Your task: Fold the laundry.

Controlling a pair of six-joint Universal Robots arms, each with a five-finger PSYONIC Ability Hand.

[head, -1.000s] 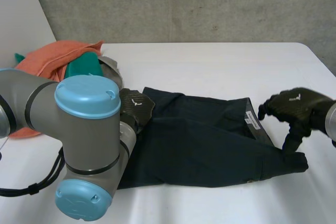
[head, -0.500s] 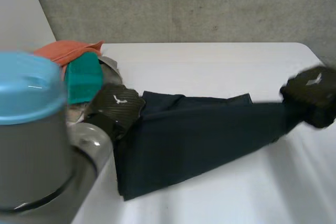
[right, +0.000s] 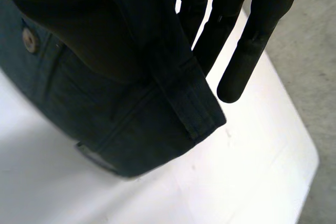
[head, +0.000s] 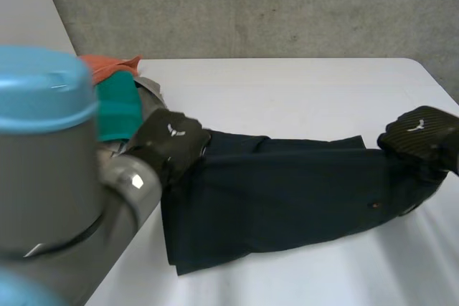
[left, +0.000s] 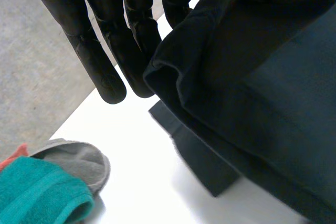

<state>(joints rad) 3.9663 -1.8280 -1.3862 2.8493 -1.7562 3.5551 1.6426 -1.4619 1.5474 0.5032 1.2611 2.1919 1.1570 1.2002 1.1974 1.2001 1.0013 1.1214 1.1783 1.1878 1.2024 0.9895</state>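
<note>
Trousers (head: 287, 195), dark navy, hang lengthwise over the near half of the white table (head: 287, 91), stretched between the 2 hands. Left hand (head: 168, 141) is on the end nearest the laundry pile. Right hand (head: 423, 137) is on the waist end, near the table's right edge.

Left wrist view: fingers (left: 100, 61) straight and close together. A folded edge of the cloth is pressed against their inner side and held above the table. A lower layer of the same cloth hangs beneath. Thumb hidden by cloth.

Right wrist view: fingers (right: 252, 51) straight. The waistband (right: 194, 103) runs up between them and the palm side, pinched there, and its corner hangs clear of the table. 1 metal button (right: 29, 39) shows on the fabric under the palm.

Pile at the far-left corner: teal towel (head: 118, 109) on top, orange cloth (head: 107, 64) behind it, grey cloth (head: 149, 91) just beside the left hand. Left arm (head: 50, 177) stands large at the near left of the head view.
</note>
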